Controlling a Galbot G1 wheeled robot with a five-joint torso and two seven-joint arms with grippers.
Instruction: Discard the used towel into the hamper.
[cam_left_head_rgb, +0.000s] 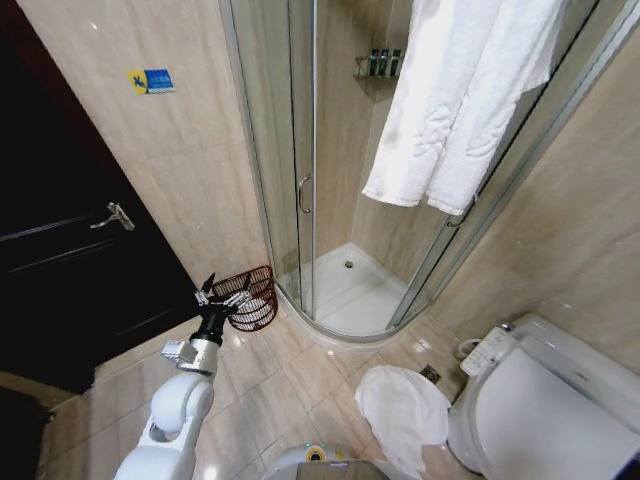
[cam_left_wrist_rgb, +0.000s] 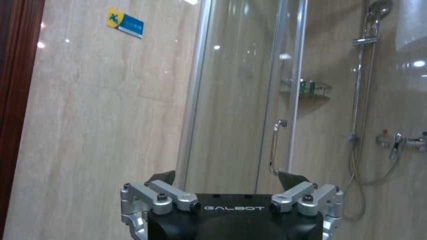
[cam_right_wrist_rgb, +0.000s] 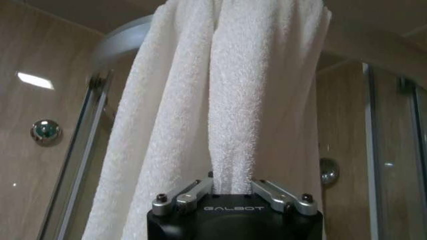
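Hanging in long folds at the far right, against the shower enclosure (cam_left_head_rgb: 330, 200), upper end out of sight: white towel (cam_left_head_rgb: 470, 100). Pinched on one thick fold by the right gripper (cam_right_wrist_rgb: 232, 184), both fingers pressed tight against the terry. Sits well apart from the hamper (cam_left_head_rgb: 258, 296), which rests on the floor tiles at the left, just beside the enclosure's curved base and to the right of the dark door (cam_left_head_rgb: 70, 250). Hovers high above the floor, well clear of the hamper: left gripper (cam_left_head_rgb: 222, 296), fingers spread wide, nothing between them.

Could easily go wrong from here. Grips only a single fold, so may slide off the thick pile under a pull and leave the cloth where it hangs. Might catch at the top, hidden from view, and drag on the glass. Needs a long carry across to a small basket mouth; may trail on the tiles or spill over the rim. Could also tip the light basket. Worth noting too: a second white cloth (cam_left_head_rgb: 405, 410) on the floor by the toilet (cam_left_head_rgb: 545, 400), easily confused with the target.
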